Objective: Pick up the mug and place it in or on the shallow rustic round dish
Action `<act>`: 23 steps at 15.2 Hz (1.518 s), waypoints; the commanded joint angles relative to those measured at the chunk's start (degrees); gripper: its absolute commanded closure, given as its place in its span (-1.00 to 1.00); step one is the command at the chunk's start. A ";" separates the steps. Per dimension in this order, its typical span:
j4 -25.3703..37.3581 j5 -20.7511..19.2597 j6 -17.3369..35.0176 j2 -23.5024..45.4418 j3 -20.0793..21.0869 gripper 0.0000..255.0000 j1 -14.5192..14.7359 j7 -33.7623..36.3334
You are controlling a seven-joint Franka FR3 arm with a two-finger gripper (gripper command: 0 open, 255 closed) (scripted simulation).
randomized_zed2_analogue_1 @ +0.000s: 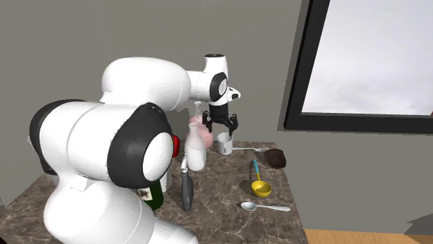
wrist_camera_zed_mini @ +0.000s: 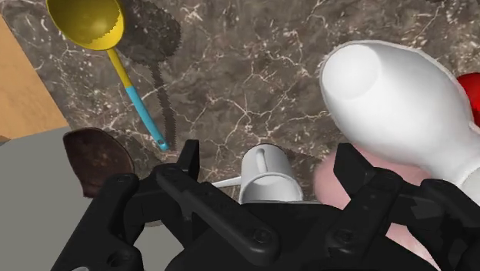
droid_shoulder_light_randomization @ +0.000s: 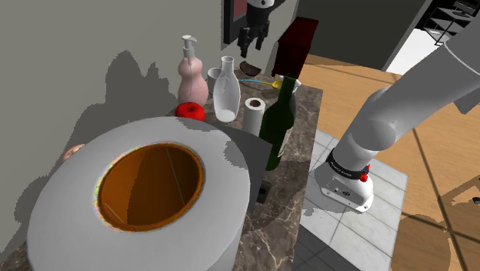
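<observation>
The gripper [wrist_camera_zed_mini: 268, 152] hovers over the white mug [wrist_camera_zed_mini: 268, 178], its fingers apart. The mug stands between them, untouched, on the counter [wrist_camera_zed_mini: 254, 85]. Nothing is lifted yet. Grasping it and carrying it to the brown dish [wrist_camera_zed_mini: 94, 159], just outside one finger, remain.

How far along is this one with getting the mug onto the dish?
Done: nothing yet. The white mug stands on the counter, apart from the dark brown dish. In hand: the gripper hangs open just above the mug, not touching it. Left: lower, grasp, lift, carry to the dish, release.
</observation>
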 commanded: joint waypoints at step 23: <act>19.18 6.18 15.68 36.12 -1.32 -1.00 -0.98 -6.12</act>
